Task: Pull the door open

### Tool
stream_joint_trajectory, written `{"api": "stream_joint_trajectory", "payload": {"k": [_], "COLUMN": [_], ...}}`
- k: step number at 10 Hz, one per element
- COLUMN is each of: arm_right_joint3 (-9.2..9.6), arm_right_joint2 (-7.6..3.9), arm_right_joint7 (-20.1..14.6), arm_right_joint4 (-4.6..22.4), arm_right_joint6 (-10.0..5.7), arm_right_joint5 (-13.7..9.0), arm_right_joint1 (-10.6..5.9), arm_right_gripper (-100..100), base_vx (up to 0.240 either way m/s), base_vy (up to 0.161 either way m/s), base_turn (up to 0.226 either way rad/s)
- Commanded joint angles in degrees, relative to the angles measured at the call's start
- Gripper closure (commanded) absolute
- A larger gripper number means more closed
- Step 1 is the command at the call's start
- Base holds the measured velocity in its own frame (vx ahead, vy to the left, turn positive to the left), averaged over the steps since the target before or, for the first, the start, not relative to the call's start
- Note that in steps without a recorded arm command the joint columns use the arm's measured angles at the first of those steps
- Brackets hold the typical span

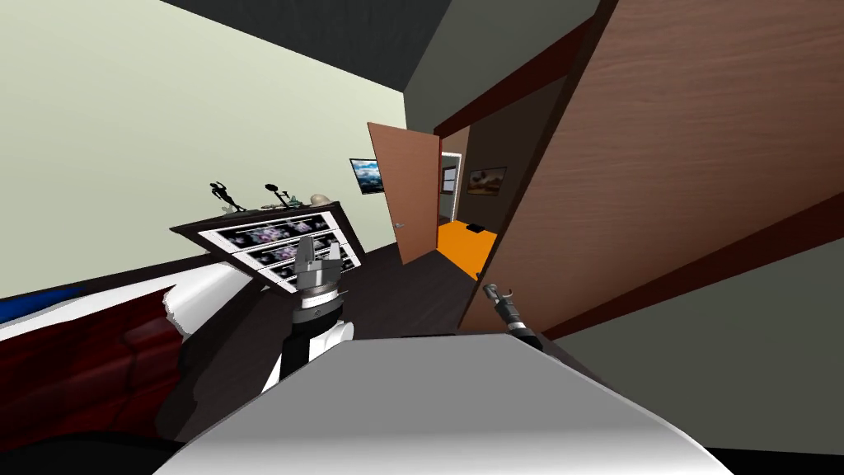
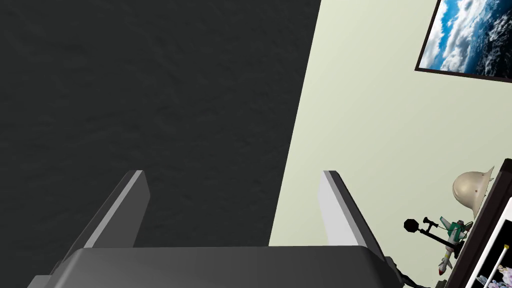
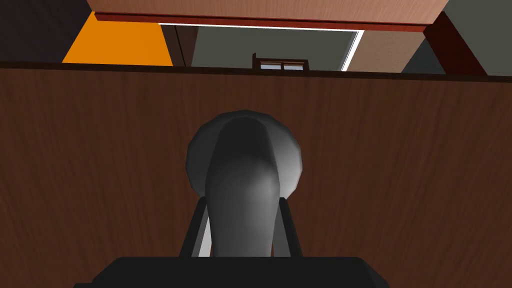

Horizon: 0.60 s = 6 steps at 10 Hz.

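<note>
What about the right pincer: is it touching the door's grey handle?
Touching. The right wrist view shows the right pincer shut on the grey handle of the brown door, a finger pressing each side.

Location: home, furnished room. Indicators: dresser [image 1: 276,241] carrying figurines [image 1: 221,196]; framed picture [image 1: 368,176] on the wall right of the dresser; red couch or bed [image 1: 74,363] left of it; wooden door [image 1: 659,165] farther right.

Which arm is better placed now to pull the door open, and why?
Right. The right gripper is shut on the grey door handle; the left gripper stands open, away from the door.
</note>
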Motion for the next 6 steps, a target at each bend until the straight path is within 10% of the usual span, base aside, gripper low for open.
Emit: {"api": "stream_joint_trajectory", "payload": {"k": [1, 6], "arm_right_joint3": [0.22, 0.80], "arm_right_joint2": [-0.51, -2.13], "arm_right_joint7": [-0.8, -2.6], "arm_right_joint4": [1.1, 3.9], "arm_right_joint6": [-1.88, -5.97], "arm_right_joint5": [0.0, 0.0], "arm_right_joint1": [0.27, 1.28], "arm_right_gripper": [100, 100], "base_vx": [-0.143, -0.132], "base_vy": [-0.047, -0.029], "base_turn": [0.165, 0.121]}}
